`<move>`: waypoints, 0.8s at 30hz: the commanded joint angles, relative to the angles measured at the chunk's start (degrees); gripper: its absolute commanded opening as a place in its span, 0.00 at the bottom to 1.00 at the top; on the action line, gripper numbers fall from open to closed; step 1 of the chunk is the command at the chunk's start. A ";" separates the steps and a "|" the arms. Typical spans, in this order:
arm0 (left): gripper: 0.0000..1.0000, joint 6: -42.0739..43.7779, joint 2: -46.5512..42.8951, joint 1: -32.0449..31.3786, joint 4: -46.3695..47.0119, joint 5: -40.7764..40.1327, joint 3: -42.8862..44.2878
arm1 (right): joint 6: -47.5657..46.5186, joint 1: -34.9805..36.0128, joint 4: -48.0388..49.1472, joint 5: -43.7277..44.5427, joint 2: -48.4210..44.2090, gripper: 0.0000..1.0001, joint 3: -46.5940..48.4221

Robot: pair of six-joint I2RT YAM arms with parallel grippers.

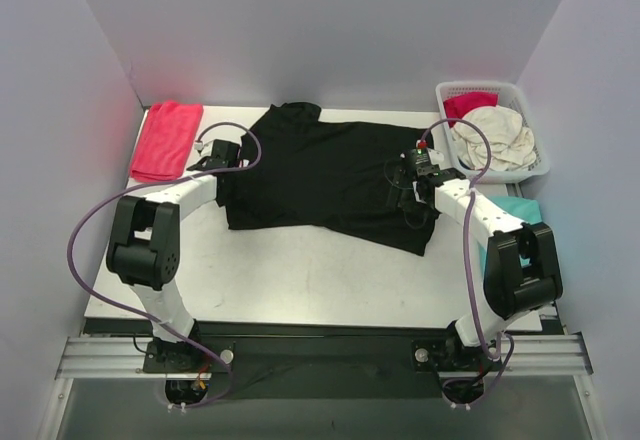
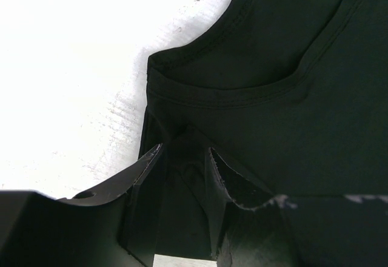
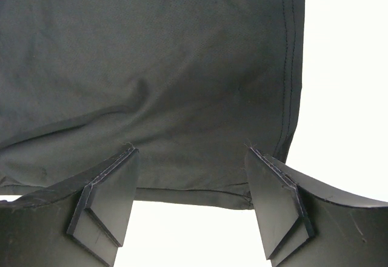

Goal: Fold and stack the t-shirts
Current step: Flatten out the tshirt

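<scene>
My left gripper is partly open and empty over the black t-shirt just below its ribbed collar. My right gripper hangs spread wide over a double-stitched edge of the same shirt, gripping nothing. The shirt lies spread across the middle of the table. It looks a light, limp, matte knit that will sag and crease wherever unsupported, so I judge the seamed edges at shoulder and hem the surest holds, lifted together to keep the fold straight
</scene>
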 commanded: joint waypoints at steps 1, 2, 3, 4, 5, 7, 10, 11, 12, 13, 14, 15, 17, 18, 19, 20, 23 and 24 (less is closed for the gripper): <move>0.42 -0.32 0.23 0.51 -0.03 -0.97 -0.49 | 0.84 0.21 -0.92 2.20 0.49 0.71 -0.18; 0.42 -0.40 0.49 0.60 -0.12 -0.98 -0.40 | 0.84 0.30 -0.92 2.38 0.58 0.71 -0.26; 0.42 -0.49 0.58 0.69 -0.38 -0.63 -0.23 | 0.84 0.30 -0.83 2.29 0.93 0.71 -0.18; 0.42 -0.41 0.49 0.60 -0.30 -0.45 -0.31 | 0.93 0.30 -0.92 2.21 1.11 0.70 -0.09; 0.41 -0.58 0.41 0.69 -0.38 -0.28 -0.40 | 0.93 0.30 -1.01 2.20 1.28 0.70 -0.17; 0.41 -0.67 0.06 0.60 -0.21 -0.36 -0.93 | 0.93 0.21 -1.01 2.20 1.46 0.70 -0.09; 0.41 -0.49 -0.21 0.69 0.14 -0.54 -1.54 | 0.93 0.21 -1.01 2.21 1.63 0.70 -0.44; 0.41 -0.58 -0.04 0.69 0.23 -0.54 -1.72 | 1.02 0.30 -1.01 2.20 1.63 0.70 -0.44; 0.41 -0.58 0.05 0.69 0.32 -0.45 -1.63 | 1.02 0.30 -1.01 2.29 1.81 0.70 -0.52; 0.41 -0.58 0.31 0.60 0.49 -0.28 -1.63 | 1.02 0.30 -1.01 2.12 1.81 0.70 -0.53; 0.41 -0.58 0.32 0.69 0.84 -0.10 -1.90 | 1.11 0.30 -1.10 2.12 1.81 0.70 -0.61; 0.41 -0.58 0.40 0.69 1.80 0.08 -1.98 | 1.11 0.30 -1.01 2.29 1.72 0.70 -0.79; 0.41 -0.58 0.76 0.69 2.51 0.08 -2.07 | 1.02 0.21 -1.01 2.47 1.55 0.69 -0.88; 0.41 -0.49 0.93 0.60 3.39 0.16 -2.07 | 1.11 0.21 -1.10 2.64 1.46 0.69 -0.96; 0.40 -0.41 1.28 0.78 3.66 0.25 -1.99 | 0.93 0.21 -1.10 2.73 1.28 0.69 -1.05; 0.37 -0.41 1.37 0.69 3.66 0.25 -1.81 | 1.02 0.30 -1.18 2.73 1.28 0.69 -1.14; 0.29 -0.49 1.37 0.78 3.92 0.60 -1.46 | 1.02 0.21 -1.27 2.73 1.02 0.69 -1.23; 0.27 -0.41 1.46 0.78 4.10 0.61 -1.37 | 0.93 0.21 -1.36 2.91 0.85 0.69 -1.40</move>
